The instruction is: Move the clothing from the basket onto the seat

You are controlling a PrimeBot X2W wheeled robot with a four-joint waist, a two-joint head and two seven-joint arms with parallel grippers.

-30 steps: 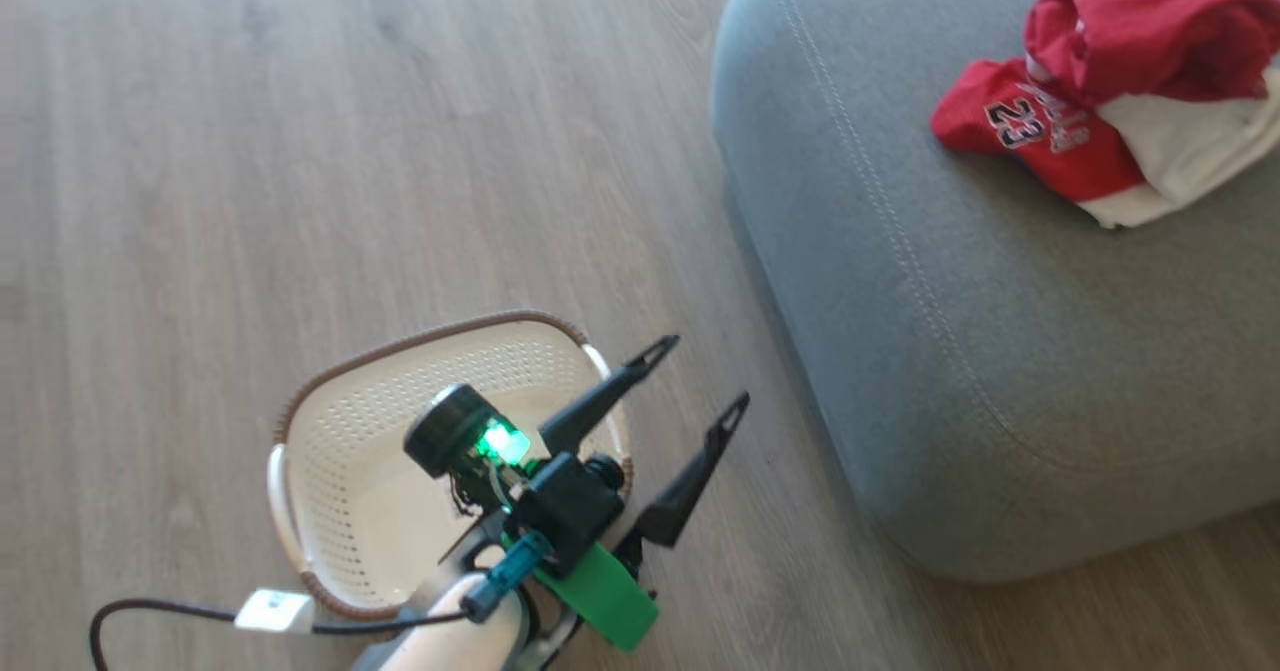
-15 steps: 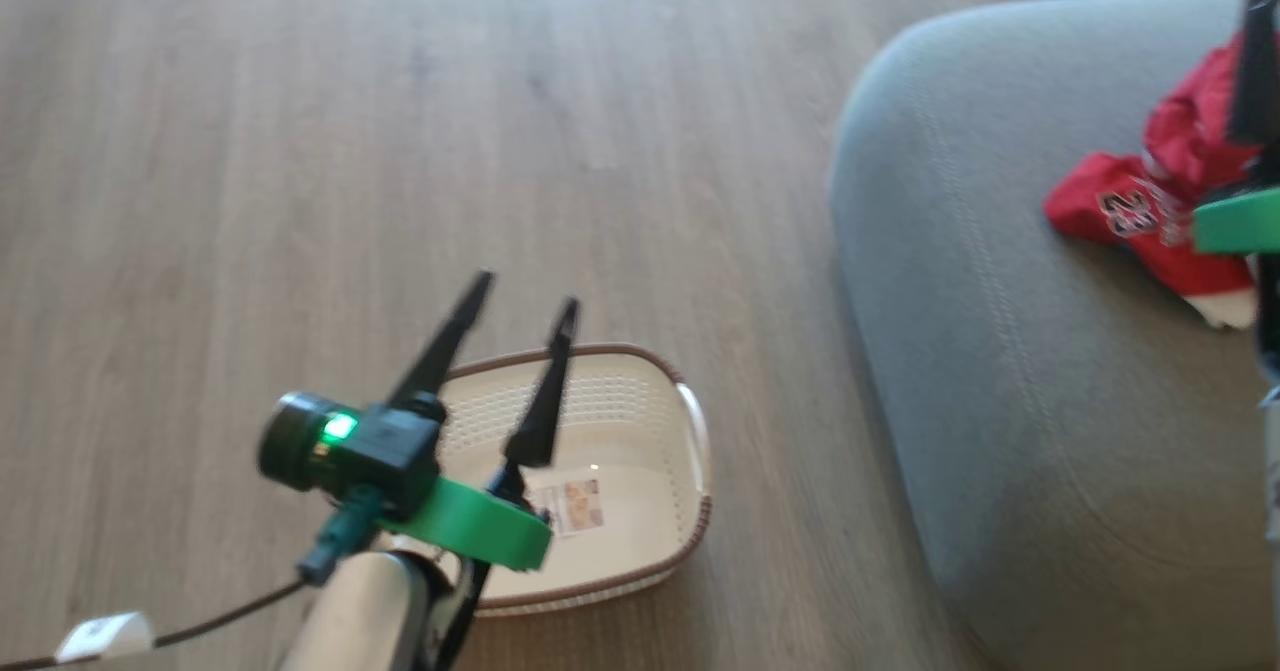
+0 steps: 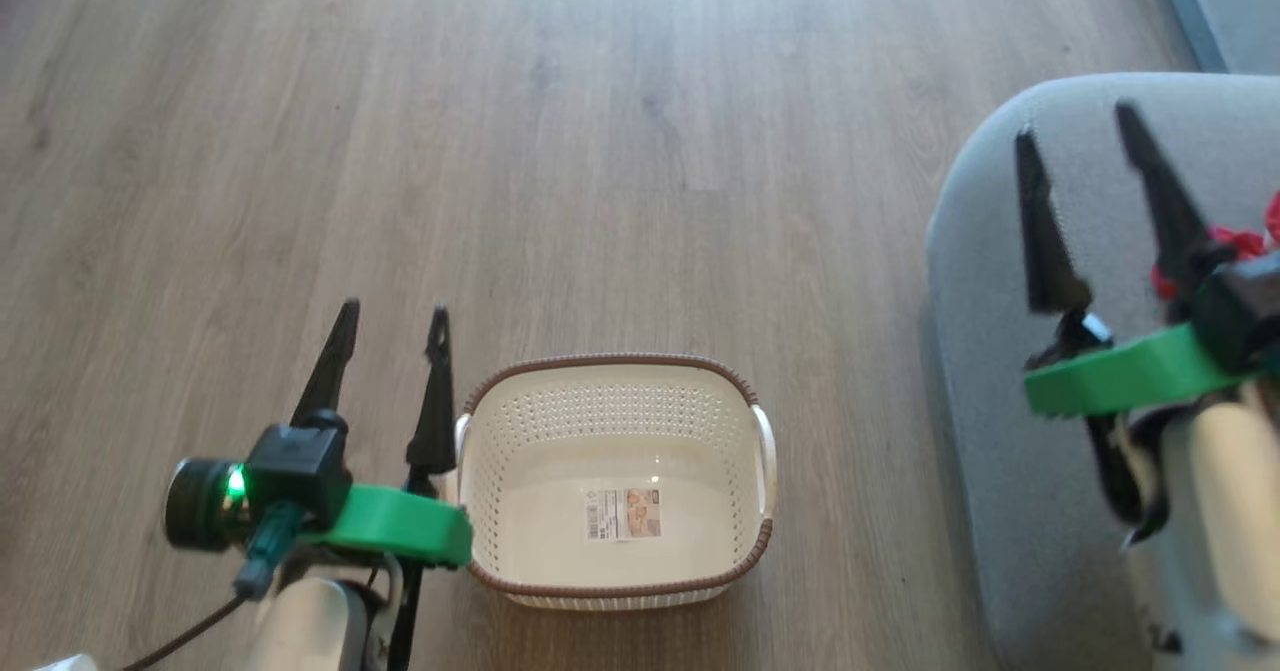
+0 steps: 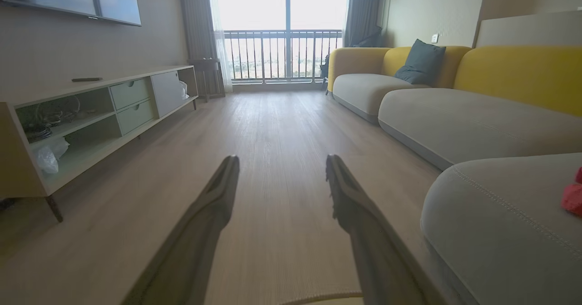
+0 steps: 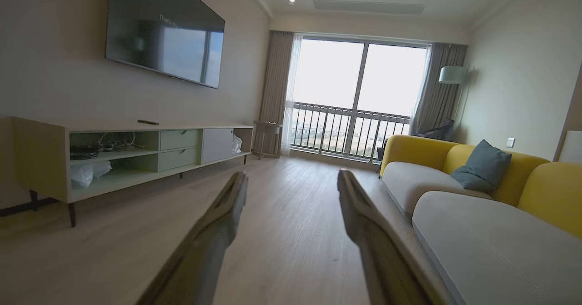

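The cream basket [image 3: 610, 359] stands on the wood floor with just a paper label [image 3: 623, 513] on its bottom. Just left of it my left gripper [image 3: 393, 311] hangs open, fingers pointing away over the floor; its wrist view shows the left gripper [image 4: 282, 159] with nothing between the fingers. The grey seat [image 3: 985, 281] is at the right. My right gripper [image 3: 1077, 123] is open above its far left corner. A bit of red clothing [image 3: 1235, 244] shows behind it on the seat and as red clothing [image 4: 573, 196] on the seat [image 4: 500, 214]. The right gripper [image 5: 293, 174] holds nothing.
A long yellow-and-grey sofa [image 4: 454, 114] runs along the right beyond the seat. A low TV cabinet [image 4: 91, 114] lines the left wall, with a balcony door [image 4: 286, 27] at the far end. Wood floor [image 3: 600, 151] stretches between them.
The head camera has swung, shifting the whole picture. My left gripper has gone from above the basket to its left side. My right gripper has come into view over the seat.
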